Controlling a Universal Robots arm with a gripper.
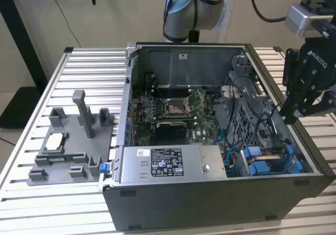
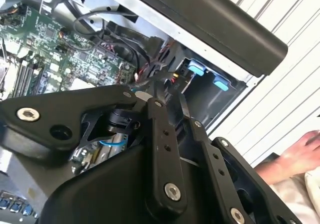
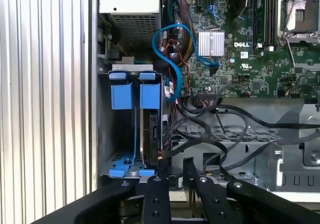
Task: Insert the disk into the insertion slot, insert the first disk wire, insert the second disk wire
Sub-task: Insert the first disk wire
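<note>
In the exterior view the gripper [image 1: 299,111] hangs over the edge of the open computer case [image 1: 210,203] on the exterior view's right. It is just above the corner where the blue carrier frame [image 1: 262,164] sits. From the first wrist view it can be told that the gripper is parted. This view also takes in the silver power-supply box [image 1: 170,164], the motherboard [image 1: 173,109], a grey fixture [image 1: 73,135] on the exterior view's left and the slatted table [image 1: 31,203]. The first wrist view looks straight down into the insertion slot [image 3: 105,134]. There the disk [image 3: 151,131] stands edge-on in the half of the bay nearer the motherboard, under a blue tab [image 3: 150,96]. The gripper [image 3: 174,171] is close to the disk's end, where red and yellow wires [image 3: 161,156] meet it. Whether those are plugged in is unclear. A blue cable [image 3: 172,33] loops from the board towards the bay, and black cables [image 3: 210,134] cross beside it. The second wrist view looks past the gripper [image 2: 166,96] at the same corner and adds a person's hand [image 2: 300,151] resting outside the case.
</note>
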